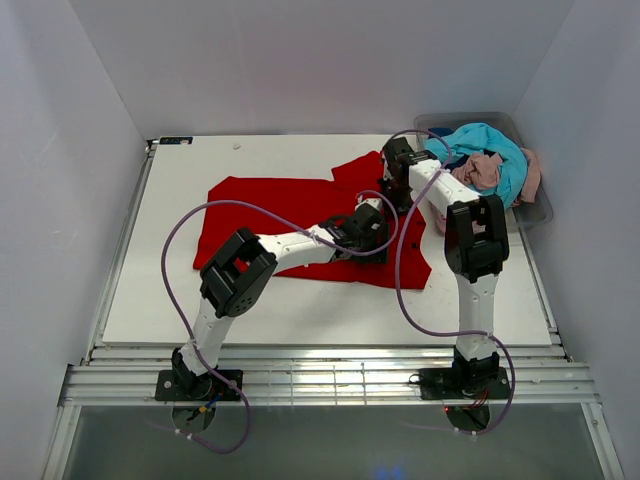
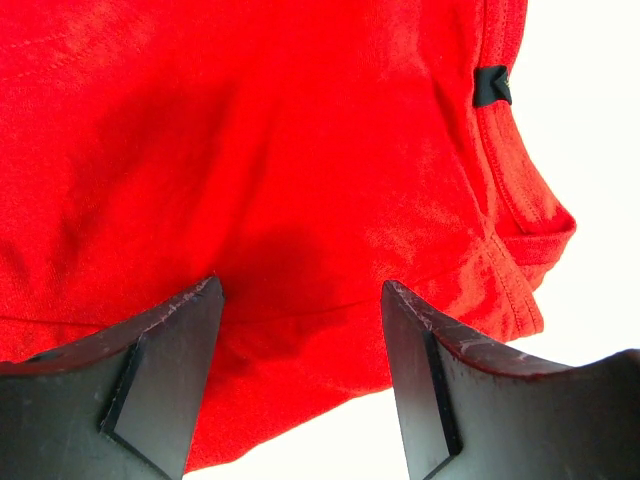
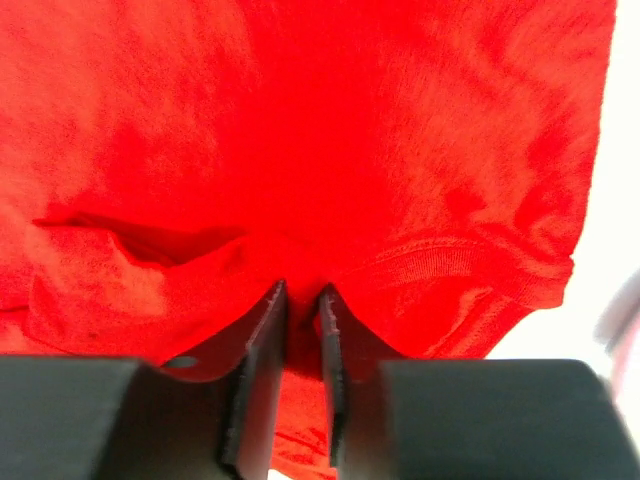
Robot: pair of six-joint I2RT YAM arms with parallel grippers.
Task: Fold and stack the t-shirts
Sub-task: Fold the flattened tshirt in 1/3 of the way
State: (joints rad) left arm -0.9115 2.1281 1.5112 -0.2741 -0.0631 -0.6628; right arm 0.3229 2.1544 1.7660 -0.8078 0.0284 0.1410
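A plain bright red t-shirt [image 1: 270, 215] lies spread on the white table [image 1: 300, 310]. My left gripper [image 1: 378, 217] hovers over its right part. In the left wrist view that gripper [image 2: 302, 290] stands open above the red cloth [image 2: 250, 130] near a hemmed edge, with nothing between its fingers. My right gripper [image 1: 392, 192] is down at the shirt's upper right. The right wrist view has its jaws [image 3: 302, 292] nearly together, pinching a raised fold of the red cloth [image 3: 400, 130]. A turquoise tee [image 1: 490, 145] and a dusty pink tee [image 1: 478, 172] are heaped in the bin.
The clear grey plastic bin [image 1: 537, 207] stands at the back right corner, right behind the right arm. A small black tag [image 2: 492, 86] sits on the shirt's hem. White walls close in the table on three sides. Purple cables loop over the shirt.
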